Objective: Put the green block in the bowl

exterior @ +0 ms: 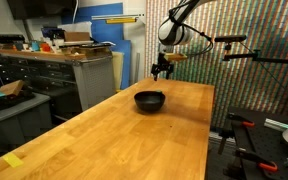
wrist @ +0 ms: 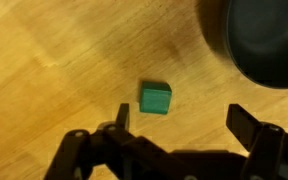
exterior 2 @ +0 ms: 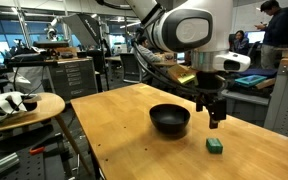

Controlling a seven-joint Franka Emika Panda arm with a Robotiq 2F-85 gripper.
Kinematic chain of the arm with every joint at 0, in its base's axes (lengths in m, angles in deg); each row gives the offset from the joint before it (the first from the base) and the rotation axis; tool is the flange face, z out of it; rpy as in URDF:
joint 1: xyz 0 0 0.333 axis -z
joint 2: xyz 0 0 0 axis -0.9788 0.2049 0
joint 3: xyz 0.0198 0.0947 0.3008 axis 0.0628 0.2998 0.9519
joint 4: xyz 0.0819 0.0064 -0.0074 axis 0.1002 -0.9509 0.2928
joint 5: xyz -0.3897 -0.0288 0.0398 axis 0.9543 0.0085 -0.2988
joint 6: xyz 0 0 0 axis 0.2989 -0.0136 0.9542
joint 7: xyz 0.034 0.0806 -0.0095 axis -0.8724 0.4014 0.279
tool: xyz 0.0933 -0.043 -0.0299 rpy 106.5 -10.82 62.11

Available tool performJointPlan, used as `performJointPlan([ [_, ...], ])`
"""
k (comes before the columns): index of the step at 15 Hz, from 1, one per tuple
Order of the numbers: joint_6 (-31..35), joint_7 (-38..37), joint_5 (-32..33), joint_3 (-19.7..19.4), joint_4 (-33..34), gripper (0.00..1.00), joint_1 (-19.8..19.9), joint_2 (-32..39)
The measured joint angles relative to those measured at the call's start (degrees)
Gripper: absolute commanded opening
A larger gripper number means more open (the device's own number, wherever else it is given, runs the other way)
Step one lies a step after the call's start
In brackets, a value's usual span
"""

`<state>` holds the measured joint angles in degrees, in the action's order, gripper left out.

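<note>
The green block [wrist: 155,98] is a small cube lying on the wooden table; it also shows in an exterior view [exterior 2: 215,146]. The black bowl [exterior 2: 170,119] stands on the table left of the block there, and it shows in the other views too [exterior: 150,100] [wrist: 264,40]. My gripper [wrist: 182,118] is open and empty, hovering above the table. The block lies just ahead of my left finger in the wrist view. In the exterior views the gripper [exterior 2: 216,112] [exterior: 161,70] hangs above the block, beside the bowl. I cannot see the block in the far exterior view.
The wooden table [exterior: 114,135] is long, with an edge close to the block [exterior 2: 244,165]. A yellow tape piece [exterior: 13,160] lies at its near corner. A round stool with objects [exterior 2: 24,104] stands beside the table. Cabinets [exterior: 59,75] and lab clutter lie beyond.
</note>
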<state>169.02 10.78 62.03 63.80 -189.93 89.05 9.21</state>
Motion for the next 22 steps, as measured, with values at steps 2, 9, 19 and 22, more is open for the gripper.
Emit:
performJointPlan([
  [2, -0.02, -0.61, 0.0, -0.03, 1.62, 1.0, 0.59, 2.33],
  [9, -0.6, -0.95, -0.14, -0.03, 6.54, 1.0, 2.29, 8.58],
  [19, -1.99, -0.94, -0.41, 0.75, 12.32, 0.58, 2.98, 15.39],
  [22, -1.99, -0.94, -0.41, 0.77, 13.22, 0.33, 2.98, 16.3],
])
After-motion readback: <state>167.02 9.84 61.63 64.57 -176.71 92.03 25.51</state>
